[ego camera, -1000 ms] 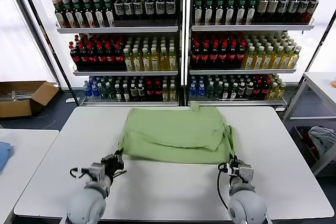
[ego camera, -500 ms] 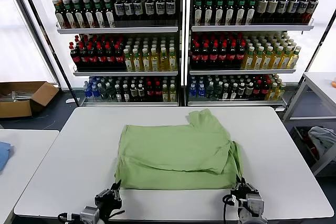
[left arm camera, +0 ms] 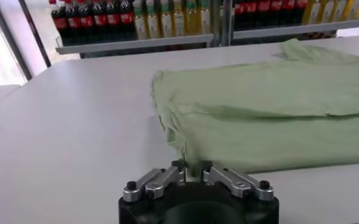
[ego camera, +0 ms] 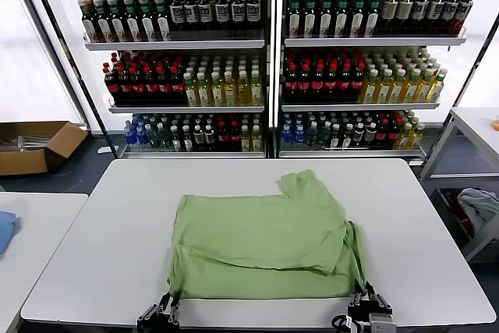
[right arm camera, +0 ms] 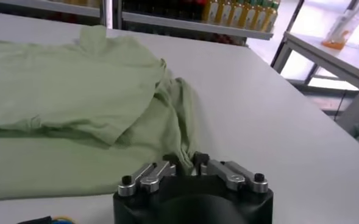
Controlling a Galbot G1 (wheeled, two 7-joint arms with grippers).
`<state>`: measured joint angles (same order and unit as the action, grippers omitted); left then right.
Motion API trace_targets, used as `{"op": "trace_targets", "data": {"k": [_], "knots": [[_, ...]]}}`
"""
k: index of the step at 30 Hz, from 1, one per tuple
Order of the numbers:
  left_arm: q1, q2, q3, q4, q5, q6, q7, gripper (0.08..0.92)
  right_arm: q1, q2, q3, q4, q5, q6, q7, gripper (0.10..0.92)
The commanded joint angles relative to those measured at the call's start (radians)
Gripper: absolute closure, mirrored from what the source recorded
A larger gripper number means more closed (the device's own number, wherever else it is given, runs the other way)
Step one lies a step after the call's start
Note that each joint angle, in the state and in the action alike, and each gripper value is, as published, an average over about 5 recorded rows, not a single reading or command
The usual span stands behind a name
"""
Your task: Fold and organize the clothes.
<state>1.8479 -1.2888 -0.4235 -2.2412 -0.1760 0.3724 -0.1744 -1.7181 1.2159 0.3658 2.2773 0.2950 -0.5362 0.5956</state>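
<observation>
A light green shirt (ego camera: 261,243) lies spread on the white table (ego camera: 101,232), partly folded, with a sleeve at the back right. My left gripper (ego camera: 160,319) is at the table's front edge, opening at the shirt's near left corner (left arm camera: 188,159). My right gripper (ego camera: 366,313) is at the front edge too, opening at the shirt's near right corner (right arm camera: 182,155). The shirt (left arm camera: 270,109) stretches away from the left gripper (left arm camera: 190,171), and it (right arm camera: 75,103) also stretches away from the right gripper (right arm camera: 184,164). No logo or buttons show.
Shelves of bottles (ego camera: 265,60) stand behind the table. A cardboard box (ego camera: 35,144) is on the floor at the left. A second table (ego camera: 31,232) stands at the left, and a white rack (ego camera: 472,146) with cloth at the right.
Both grippers have pulled back toward the table's front edge, dragging the shirt's near edge with them. The shirt now lies closer to me and flatter.
</observation>
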Motion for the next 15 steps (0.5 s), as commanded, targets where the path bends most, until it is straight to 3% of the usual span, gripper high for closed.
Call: {"op": "trace_targets", "data": {"k": [1, 8, 11, 15], "knots": [[0.039, -0.038, 0.008, -0.175, -0.007, -0.004, -0.021, 0.700, -0.028, 0.001, 0.075, 0.131, 0.002, 0.014, 0.017, 0.611], [-0.080, -0.069, -0.032, -0.234, -0.019, -0.037, -0.015, 0.500, 0.101, 0.023, 0.231, 0.113, 0.054, 0.141, -0.045, 0.412], [-0.131, -0.089, -0.038, -0.206, -0.006, -0.073, 0.021, 0.414, 0.152, 0.004, 0.297, 0.049, 0.096, 0.224, -0.139, 0.325], [-0.215, -0.059, -0.041, -0.167, 0.004, -0.049, 0.087, 0.301, 0.269, -0.102, 0.329, -0.039, 0.145, 0.223, -0.335, 0.227]]}}
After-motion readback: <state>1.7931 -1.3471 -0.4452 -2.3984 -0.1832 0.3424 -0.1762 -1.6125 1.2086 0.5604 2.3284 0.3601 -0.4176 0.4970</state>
